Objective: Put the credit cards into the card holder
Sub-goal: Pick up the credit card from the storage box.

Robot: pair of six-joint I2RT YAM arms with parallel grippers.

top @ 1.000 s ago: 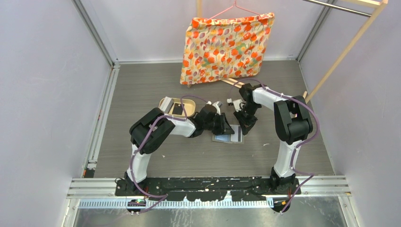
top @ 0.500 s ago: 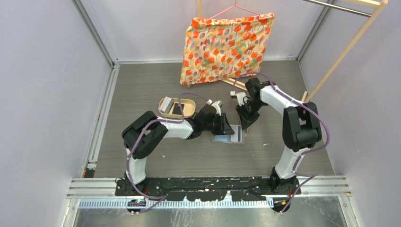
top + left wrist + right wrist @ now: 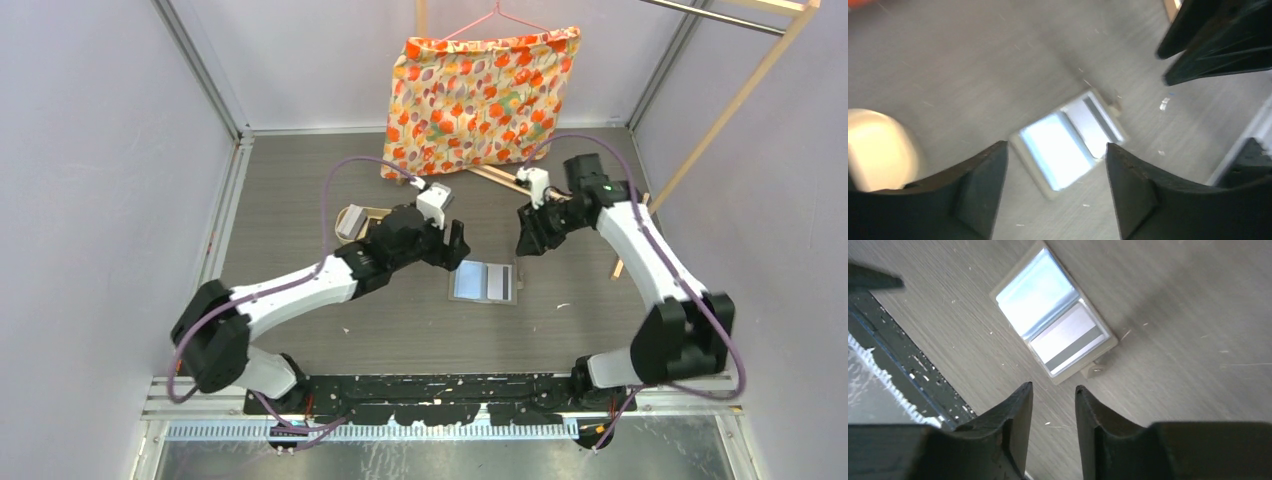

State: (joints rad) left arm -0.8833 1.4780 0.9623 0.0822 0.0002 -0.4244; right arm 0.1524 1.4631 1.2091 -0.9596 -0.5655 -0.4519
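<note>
Top external: shows card holder (image 3: 484, 282) lying open on table (image 3: 330, 330), between left gripper (image 3: 455, 245) and right gripper (image 3: 522, 240), touching neither.
Left wrist: shows jaws parted wide, empty, above card holder (image 3: 1068, 145); tan tray (image 3: 878, 145) at left.
Right wrist: shows jaws narrowly apart, empty; white grey-striped card (image 3: 1070, 340) inside one pocket.

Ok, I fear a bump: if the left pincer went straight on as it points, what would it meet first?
Probably the open card holder, lying flat on the table, centred ahead of the left pincer in its wrist view. Nothing shows in between, though depth is unclear.
</note>
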